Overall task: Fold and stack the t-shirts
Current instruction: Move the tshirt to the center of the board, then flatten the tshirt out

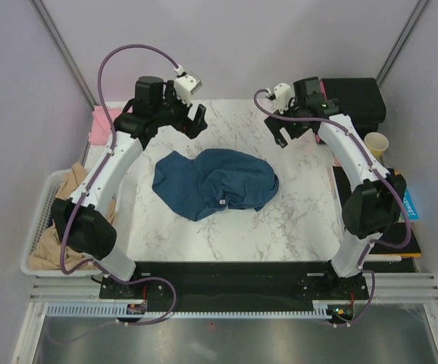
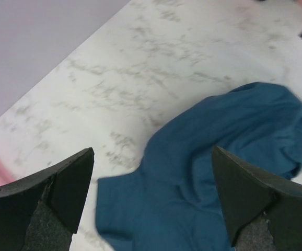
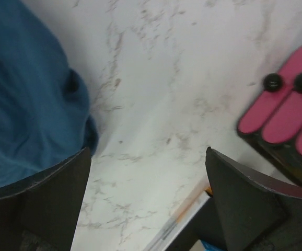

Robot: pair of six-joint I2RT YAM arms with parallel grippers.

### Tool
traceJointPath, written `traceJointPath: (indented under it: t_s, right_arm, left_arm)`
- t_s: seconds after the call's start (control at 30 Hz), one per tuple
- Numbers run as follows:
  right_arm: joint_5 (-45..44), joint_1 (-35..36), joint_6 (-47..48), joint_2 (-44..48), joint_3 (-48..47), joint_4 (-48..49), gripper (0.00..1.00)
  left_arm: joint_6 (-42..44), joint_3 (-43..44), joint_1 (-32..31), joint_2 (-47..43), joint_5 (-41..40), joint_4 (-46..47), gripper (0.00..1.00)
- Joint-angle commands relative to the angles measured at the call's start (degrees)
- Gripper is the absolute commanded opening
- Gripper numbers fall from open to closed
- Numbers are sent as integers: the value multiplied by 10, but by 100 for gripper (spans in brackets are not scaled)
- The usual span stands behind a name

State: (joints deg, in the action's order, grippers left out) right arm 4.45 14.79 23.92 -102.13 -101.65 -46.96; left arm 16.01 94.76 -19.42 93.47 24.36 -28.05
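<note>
The dark teal-blue t-shirt [image 1: 215, 183] lies crumpled in a heap in the middle of the marble table. It also shows in the left wrist view [image 2: 208, 172] and at the left of the right wrist view [image 3: 25, 99]. My left gripper [image 1: 190, 121] is open and empty, raised above the table behind the shirt's far left part. My right gripper [image 1: 283, 130] is open and empty, raised above bare marble behind the shirt's far right. A pale pink t-shirt [image 1: 100, 123] lies at the table's far left edge, partly hidden by the left arm.
A white basket [image 1: 39, 227] with tan cloth stands off the table's left side. A black case [image 1: 355, 98], a yellow cup [image 1: 376, 142] and a blue printed book [image 1: 408, 205] sit on the right. The case's pink drawer fronts with black knobs show in the right wrist view.
</note>
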Motion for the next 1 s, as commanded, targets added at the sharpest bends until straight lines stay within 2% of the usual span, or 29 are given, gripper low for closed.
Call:
traceJointPath:
  t_s: [0.0,0.2,0.4,0.57,0.67,0.83,0.93,0.97]
  right_arm:
    - [144,2,-11,-76,-4,-59,98]
    - [228,2,-5,-202,-88,-95,98]
    - [332,7,30,-269,-159,-153,98]
    - [344,27,96,-283,-183,-234,95]
    - [341,28,120,-277,-196,-269,98]
    - [338,33,160,-260,-162,-303,98]
    - [335,41,173,-271,-133,-315,88]
    - [333,45,176,-275,-126,-315,74]
  left_arm:
    - [72,-76,14,-53,-150,23,100]
    - [94,-142,18,-89,-160,24,100]
    - [100,-157,18,-102,-179,26,99]
    - [119,-159,18,-101,-199,26,99]
    - [124,-157,18,-99,-203,25,100]
    - [123,-153,18,-86,-201,25,100]
    - [119,-143,18,-75,-201,24,100]
    - [120,-138,18,-73,-201,25,100]
